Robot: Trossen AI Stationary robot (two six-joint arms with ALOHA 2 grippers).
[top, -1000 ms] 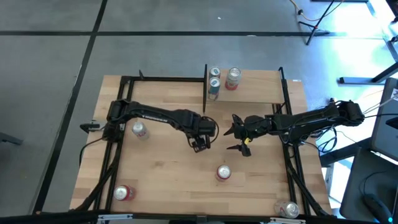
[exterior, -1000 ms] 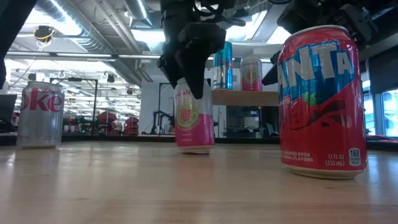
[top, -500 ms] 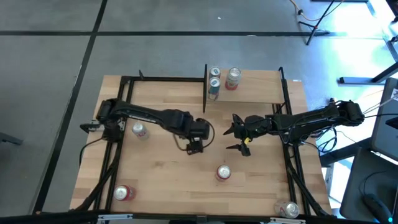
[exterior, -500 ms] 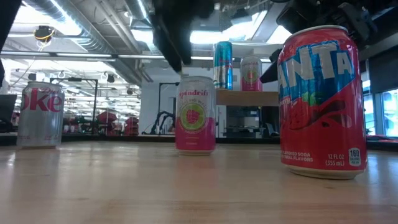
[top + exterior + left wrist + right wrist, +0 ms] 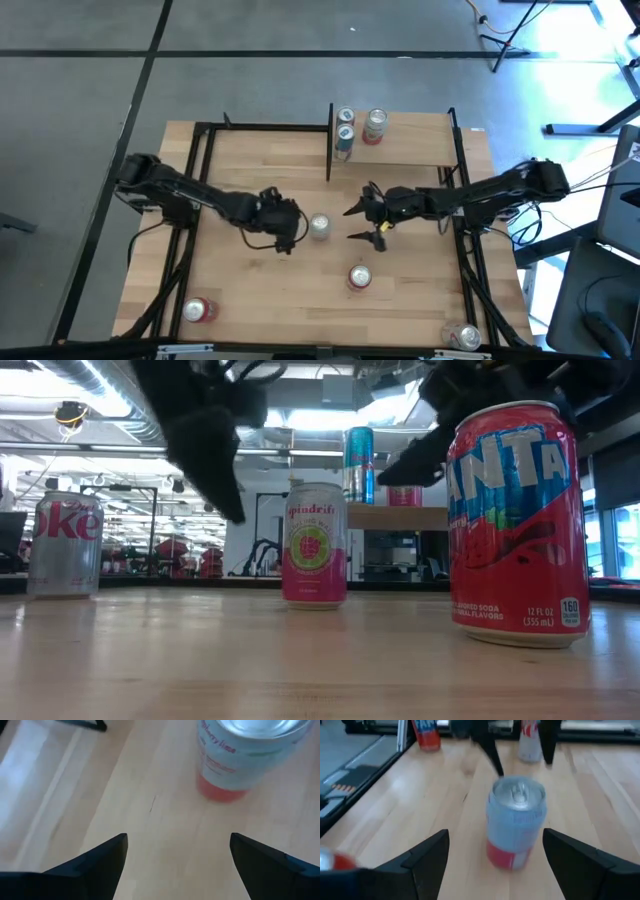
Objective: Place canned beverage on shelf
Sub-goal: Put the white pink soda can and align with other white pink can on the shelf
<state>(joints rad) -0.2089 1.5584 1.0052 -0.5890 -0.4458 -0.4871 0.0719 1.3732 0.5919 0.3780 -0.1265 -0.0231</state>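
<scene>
On the shelf (image 5: 415,150) stand three cans (image 5: 345,117).

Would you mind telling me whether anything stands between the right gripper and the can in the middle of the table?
Nothing visible does. The can stands upright on bare tabletop, and the right gripper faces it with open fingers across a clear gap. The left gripper, also open, sits on the can's opposite side, apart from it.
</scene>
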